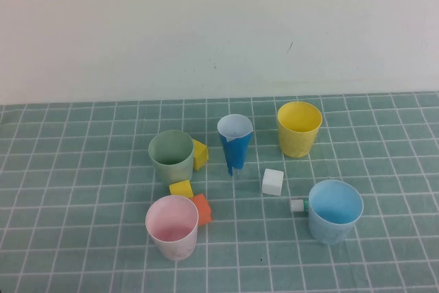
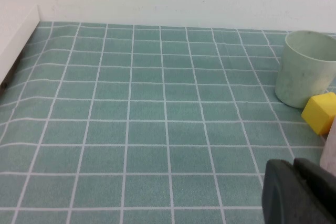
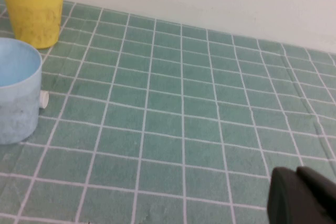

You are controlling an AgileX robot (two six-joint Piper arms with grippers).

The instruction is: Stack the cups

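Note:
Five cups stand upright and apart on the green tiled cloth [image 1: 82,169]. The pale pink cup [image 1: 172,227] is at the front left, and the sage green cup [image 1: 171,157] stands behind it. At the front right is the light blue cup [image 1: 335,211]; the yellow cup [image 1: 299,129] is at the back right. Neither arm shows in the high view. My left gripper [image 2: 292,165] is shut and empty, well up over the cloth, with the green cup [image 2: 307,69] ahead of it. My right gripper [image 3: 296,174] is shut and empty too, well aside from the light blue cup [image 3: 18,98] and the yellow cup [image 3: 34,9].
A narrow dark blue cone cup [image 1: 234,143] stands in the middle. Two yellow blocks [image 1: 199,154] [image 1: 181,189] and an orange block [image 1: 202,209] lie by the green and pink cups. A white cube [image 1: 272,181] and a small white piece [image 1: 297,205] lie near the light blue cup.

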